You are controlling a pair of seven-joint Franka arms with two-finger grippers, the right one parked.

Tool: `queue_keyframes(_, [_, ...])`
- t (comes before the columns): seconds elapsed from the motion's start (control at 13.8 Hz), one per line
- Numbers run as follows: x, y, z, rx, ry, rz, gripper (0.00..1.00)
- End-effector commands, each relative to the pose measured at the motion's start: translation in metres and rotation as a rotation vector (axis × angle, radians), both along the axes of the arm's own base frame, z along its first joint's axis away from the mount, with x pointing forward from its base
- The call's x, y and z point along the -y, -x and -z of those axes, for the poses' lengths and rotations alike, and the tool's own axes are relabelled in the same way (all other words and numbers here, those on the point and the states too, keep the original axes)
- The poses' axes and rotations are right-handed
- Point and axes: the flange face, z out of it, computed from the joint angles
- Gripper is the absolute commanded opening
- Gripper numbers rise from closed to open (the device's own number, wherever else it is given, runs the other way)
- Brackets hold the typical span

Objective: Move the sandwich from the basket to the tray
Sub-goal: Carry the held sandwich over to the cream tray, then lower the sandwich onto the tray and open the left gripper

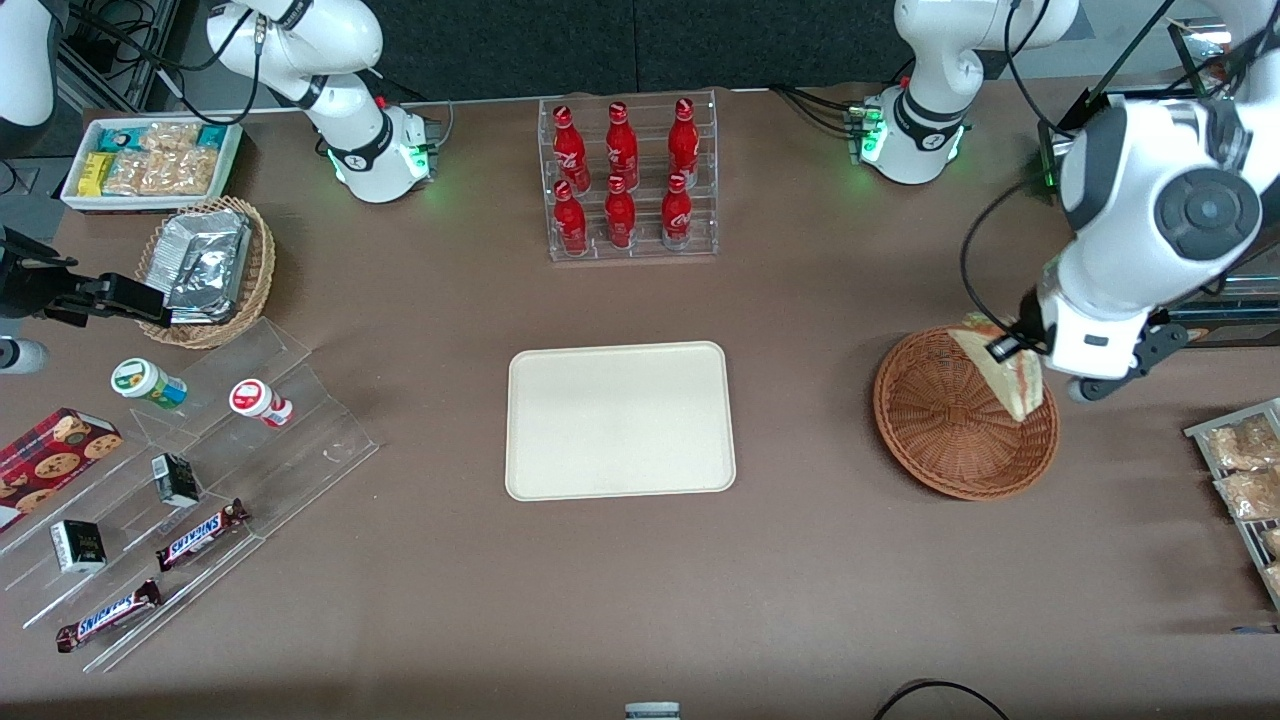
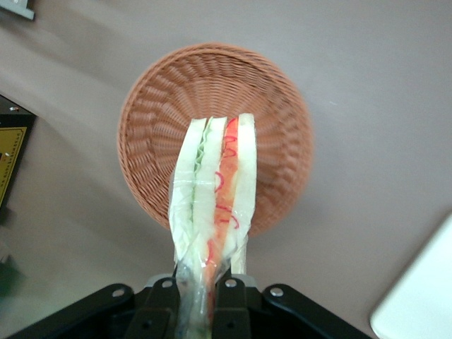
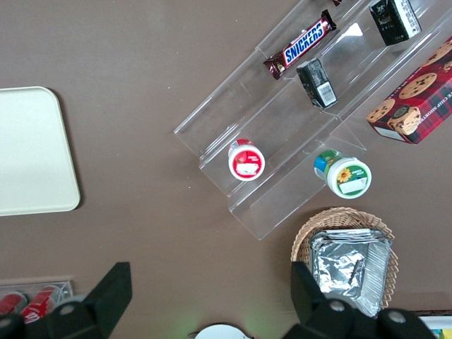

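Note:
The sandwich (image 1: 1008, 372), a wrapped pale wedge with red and green filling, hangs lifted above the reddish-brown woven basket (image 1: 940, 430). My left gripper (image 1: 1012, 342) is shut on one end of it, above the basket's rim toward the working arm's end. In the left wrist view the sandwich (image 2: 215, 191) sticks out from between the gripper's (image 2: 203, 300) black fingers, with the empty basket (image 2: 162, 113) below it. The cream tray (image 1: 620, 420) lies flat mid-table, empty, toward the parked arm from the basket; its corner shows in the left wrist view (image 2: 424, 296).
A clear rack of red bottles (image 1: 628, 180) stands farther from the camera than the tray. A tan basket of foil packets (image 1: 208, 268), a white snack box (image 1: 150, 160) and acrylic steps with snacks (image 1: 190, 500) lie toward the parked arm's end. Snack packets (image 1: 1240, 470) lie at the working arm's end.

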Motion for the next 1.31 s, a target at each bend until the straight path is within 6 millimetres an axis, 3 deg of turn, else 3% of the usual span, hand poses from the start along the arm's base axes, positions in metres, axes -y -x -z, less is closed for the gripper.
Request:
queue_keyframes(0.0, [0.063,-0.006,-0.020,0.007,0.025,0.016,0.00])
queue_keyframes(0.29, [0.169,-0.004,-0.011,0.014,0.062,0.000,0.00])
queue_keyframes(0.51, [0.237,0.007,0.027,0.012,0.018,0.072,0.00])
queue_keyframes(0.58, [0.255,0.001,0.037,0.026,0.016,0.075,0.00])
queue_keyframes(0.73, [0.316,0.010,0.068,0.042,-0.004,0.153,0.00])
queue_keyframes(0.87, [0.360,0.013,0.103,0.086,-0.021,0.210,0.00])
queue_keyframes(1.24, [0.414,0.026,0.157,0.167,0.033,0.333,0.00])
